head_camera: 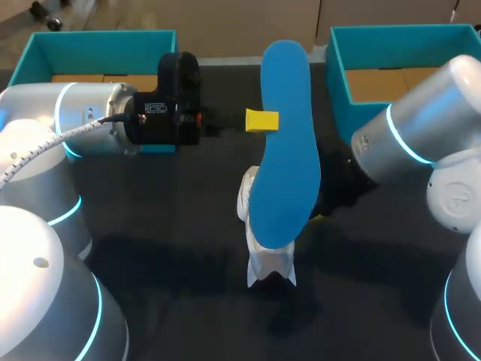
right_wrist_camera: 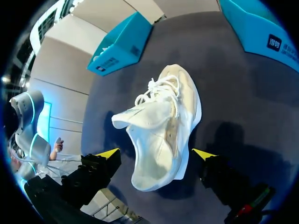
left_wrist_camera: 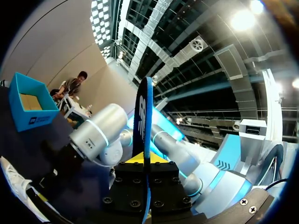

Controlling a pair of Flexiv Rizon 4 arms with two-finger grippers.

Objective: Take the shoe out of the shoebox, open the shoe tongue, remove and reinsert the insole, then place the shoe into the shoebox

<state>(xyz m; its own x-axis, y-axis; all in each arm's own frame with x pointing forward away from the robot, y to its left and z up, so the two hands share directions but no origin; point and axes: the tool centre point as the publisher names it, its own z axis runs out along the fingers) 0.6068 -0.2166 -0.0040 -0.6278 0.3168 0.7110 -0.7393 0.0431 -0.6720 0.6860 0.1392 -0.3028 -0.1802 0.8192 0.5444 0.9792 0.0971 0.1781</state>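
Dark tabletop [head_camera: 165, 301]: two teal cardboard boxes [head_camera: 98, 49] [head_camera: 398, 31] at far corners. One white lace-up shoe [right_wrist_camera: 163, 126], centre (part-hidden overhead). One blue foam insole [head_camera: 285, 143] above it, clamped in left gripper [left_wrist_camera: 144, 159]. Right gripper [right_wrist_camera: 156, 153] spread wide, straddling shoe.

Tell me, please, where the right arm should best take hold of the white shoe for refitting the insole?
Probably across the heel end of the shoe, from above: the right gripper stands open, fingers either side of it. The heel is narrow, and a hold there leaves the open mouth and folded-out tongue free for the insole in the left gripper.
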